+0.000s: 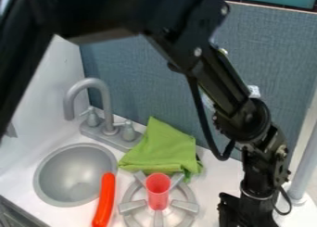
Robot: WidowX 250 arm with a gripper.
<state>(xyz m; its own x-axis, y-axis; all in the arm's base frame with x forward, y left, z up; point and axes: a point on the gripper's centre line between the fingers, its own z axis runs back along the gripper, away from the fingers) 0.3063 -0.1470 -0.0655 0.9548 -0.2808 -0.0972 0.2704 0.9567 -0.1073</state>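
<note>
The black arm [232,89] is coming in from the top edge, slanting down to the right across the grey-blue panel [142,73], then bending at the wrist so that the gripper [232,211] is hanging almost straight down at the lower right. A black cable [206,122] is looping out beside the forearm. The bottom edge is cutting off the jaws, so I cannot tell whether they are standing wide or narrow, or whether they are holding anything.

The upper arm is covering much of the top left, and the forearm is partly hiding a whitish thing [254,91] on the panel side, too covered to make out. The bottom edge is also cutting off the grey burner [184,205] and the lower end of a long orange-red thing [105,198].

The red cup [158,192] is standing upright on the burner, to the left of the jaws and near them but apart. Beyond the cup, up and left from the jaws, a green cloth [162,147] is lying crumpled on the white tabletop [213,175]. Farther left of the jaws, past the cup, the orange-red thing is lying over the rim of the round grey sink [71,175]. The grey faucet [105,98] is curving up behind the sink, well apart from the jaws.
</note>
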